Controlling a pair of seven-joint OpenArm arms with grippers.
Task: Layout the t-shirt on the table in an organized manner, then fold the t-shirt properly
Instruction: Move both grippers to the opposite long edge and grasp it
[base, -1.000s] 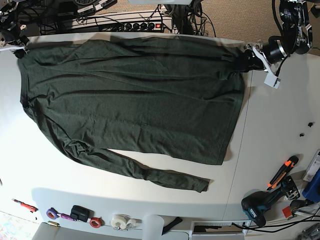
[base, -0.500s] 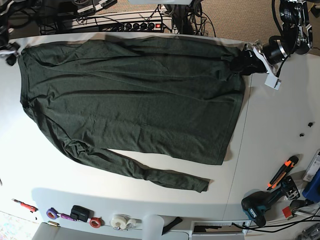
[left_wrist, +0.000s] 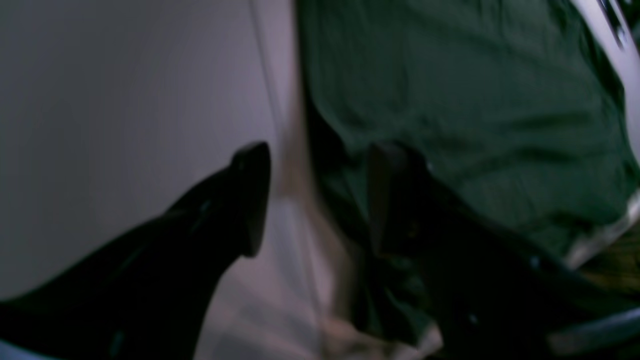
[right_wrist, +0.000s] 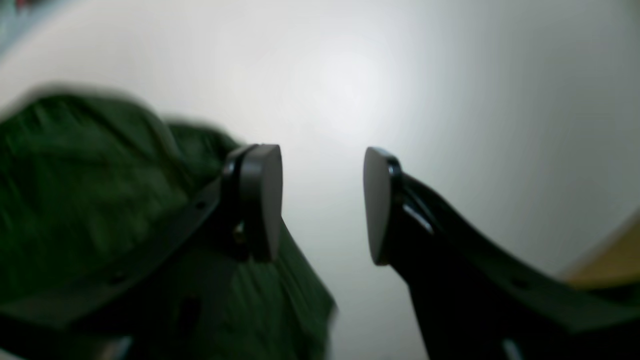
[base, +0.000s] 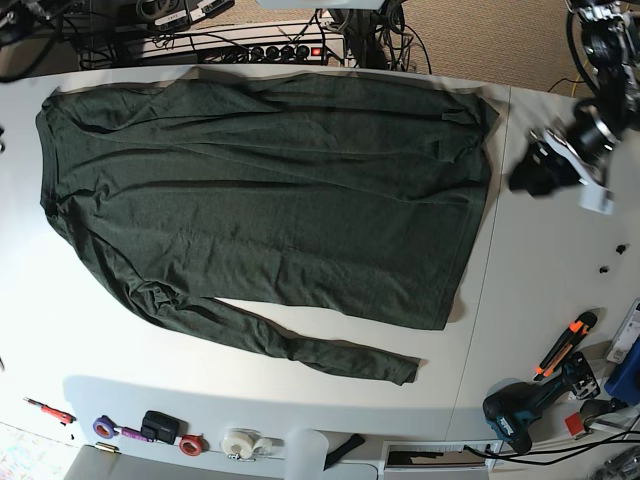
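1. Shirt (base: 270, 200) spread flat across the bench (base: 550, 260), long axis running left to right in the base view, hem edge toward that view's right, neck end at its left.
2. One long sleeve (base: 300, 345) trailing out along the near edge, angled down to that view's right, cuff lying well clear of the body; some bunching where sleeve meets body.
3. Far sleeve not clearly seen: looks tucked along the far edge, cannot say for sure.
4. Left gripper (base: 530, 175) just off the hem corner, on bare bench to the base view's right of the shirt, apart from the cloth.
5. Left wrist view: left gripper (left_wrist: 315, 200) released, jaws spread, nothing between them; shirt edge (left_wrist: 450, 100) lying under the right-hand finger, bare bench under the other.
6. Right gripper not visible in the base view; right wrist view shows it (right_wrist: 322, 205) released too, jaws apart over white bench, shirt (right_wrist: 100, 200) off to the view's left side, behind one finger.
7. Judgement: layout nearly done, folding not yet begun; stray near sleeve looks like the next thing to tidy.
8. Judgement: neither arm close to that sleeve; from hem corner, a reach toward the near edge for the left arm.
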